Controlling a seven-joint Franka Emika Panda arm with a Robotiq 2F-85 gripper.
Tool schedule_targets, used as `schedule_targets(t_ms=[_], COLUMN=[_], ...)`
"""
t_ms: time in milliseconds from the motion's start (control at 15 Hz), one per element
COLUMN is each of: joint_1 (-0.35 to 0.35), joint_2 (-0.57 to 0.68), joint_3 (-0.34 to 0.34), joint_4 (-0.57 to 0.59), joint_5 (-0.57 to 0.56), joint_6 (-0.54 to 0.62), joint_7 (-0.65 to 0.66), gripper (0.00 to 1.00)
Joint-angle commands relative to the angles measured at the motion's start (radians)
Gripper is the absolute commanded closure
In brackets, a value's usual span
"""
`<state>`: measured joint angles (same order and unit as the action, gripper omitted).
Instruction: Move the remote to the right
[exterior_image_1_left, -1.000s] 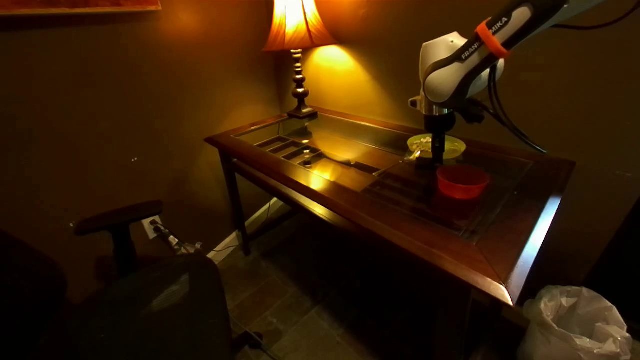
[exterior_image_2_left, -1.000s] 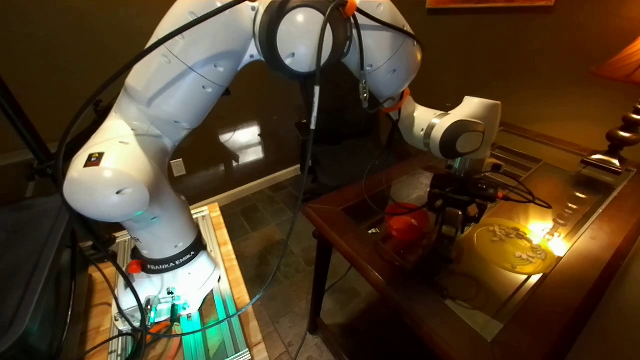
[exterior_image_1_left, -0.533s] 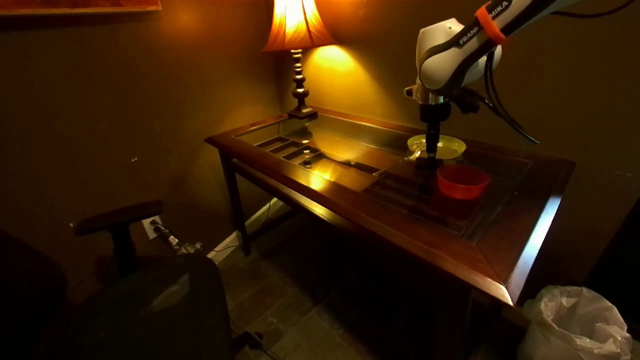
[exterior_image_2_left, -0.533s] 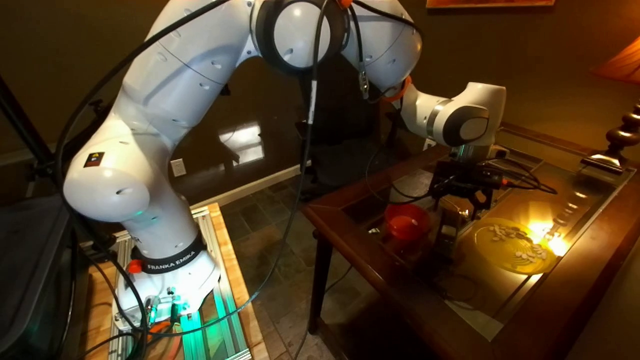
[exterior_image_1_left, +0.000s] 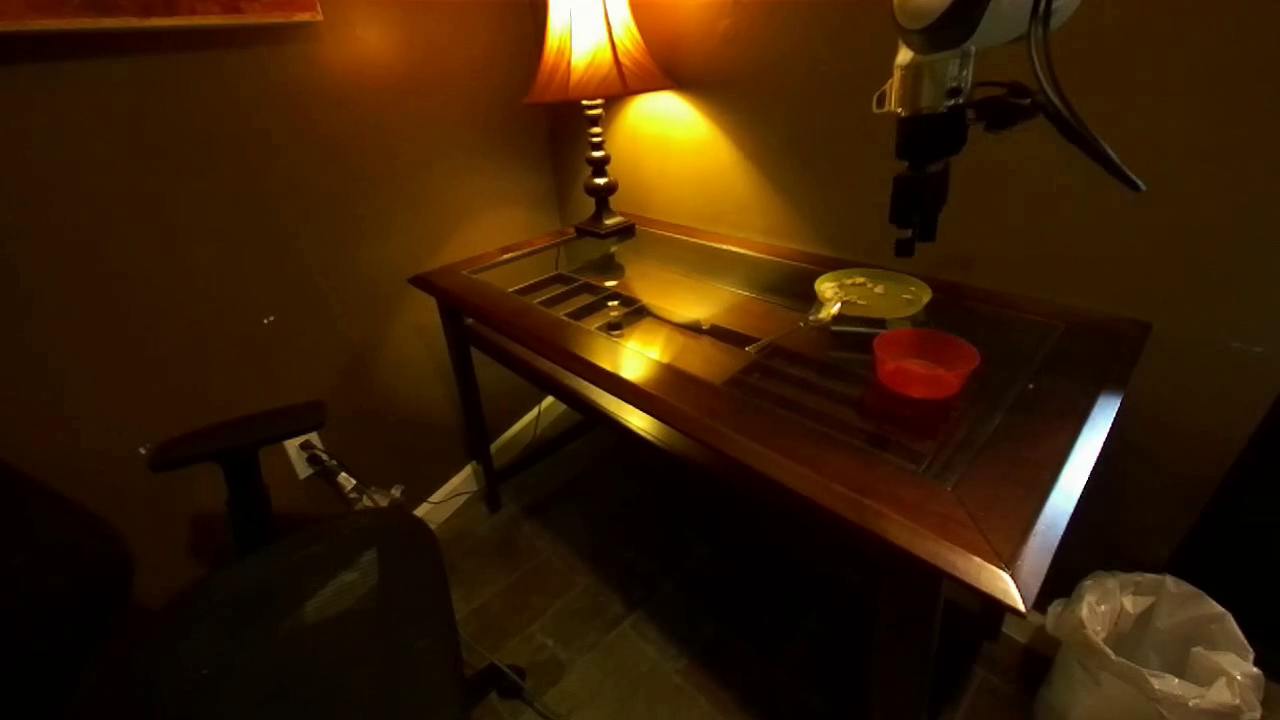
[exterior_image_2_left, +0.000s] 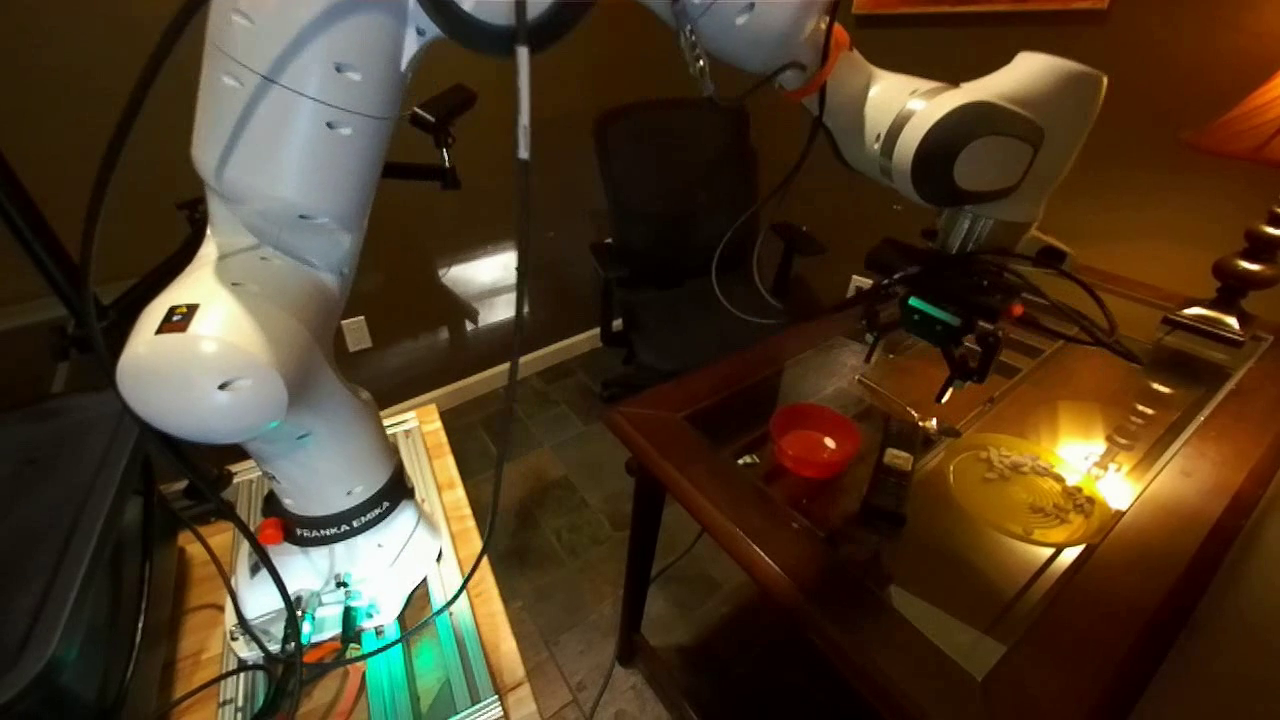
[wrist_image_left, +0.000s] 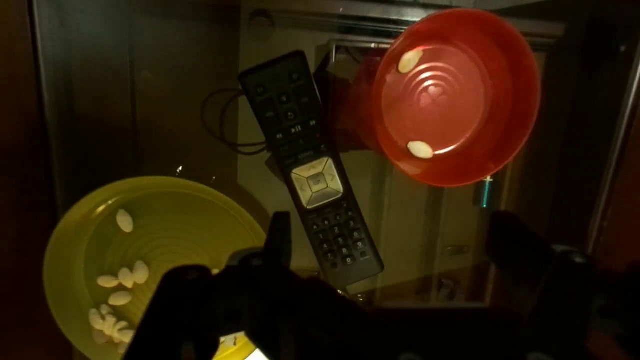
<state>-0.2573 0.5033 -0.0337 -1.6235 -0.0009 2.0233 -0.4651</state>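
The remote (wrist_image_left: 317, 182), a dark slab with a pale square pad, lies flat and slanted on the glass tabletop. In the wrist view it sits between the yellow-green bowl (wrist_image_left: 172, 220) and the red bowl (wrist_image_left: 510, 100), touching neither that I can see. Both exterior views show the remote (exterior_image_1_left: 860, 327) (exterior_image_2_left: 885, 500) too, dim in each. High above the table hangs my gripper (wrist_image_left: 391, 225), its fingers spread wide and nothing between them. The remote's lower end appears inside that gap, but well below it. In an exterior view the gripper (exterior_image_2_left: 908, 375) stands over the remote's far end.
Pale pieces lie in both bowls. A lit lamp (exterior_image_1_left: 600, 185) stands at the table's back corner. The wooden table rim (exterior_image_1_left: 1050, 520) drops off beside a white-lined bin (exterior_image_1_left: 1150, 640). A dark chair (exterior_image_2_left: 680, 220) is beyond the table. Loose cables hang from the arm.
My gripper has risen from down at the remote to well above the table. The remote, mostly hidden before, now shows on the glass. Both bowls have stayed in place.
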Motion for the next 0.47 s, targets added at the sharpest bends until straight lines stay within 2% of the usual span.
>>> schedule_targets(t_ms=[0, 133, 200, 400], joint_1=[0.012, 0.034, 0.020, 0.038], joint_2=[-0.202, -0.275, -0.169, -0.242], joint_3=[-0.022, -0.030, -0.032, -0.035], joint_4=[-0.216, -0.310, -0.162, -0.256], joint_5=[0.052, 0.030, 0.026, 0.026], joint_6=[0.100, 0.214, 0.111, 0.176], joint_7=[0.135, 0.175, 0.127, 0.155], gripper=[0.00, 0.00, 0.00, 0.00])
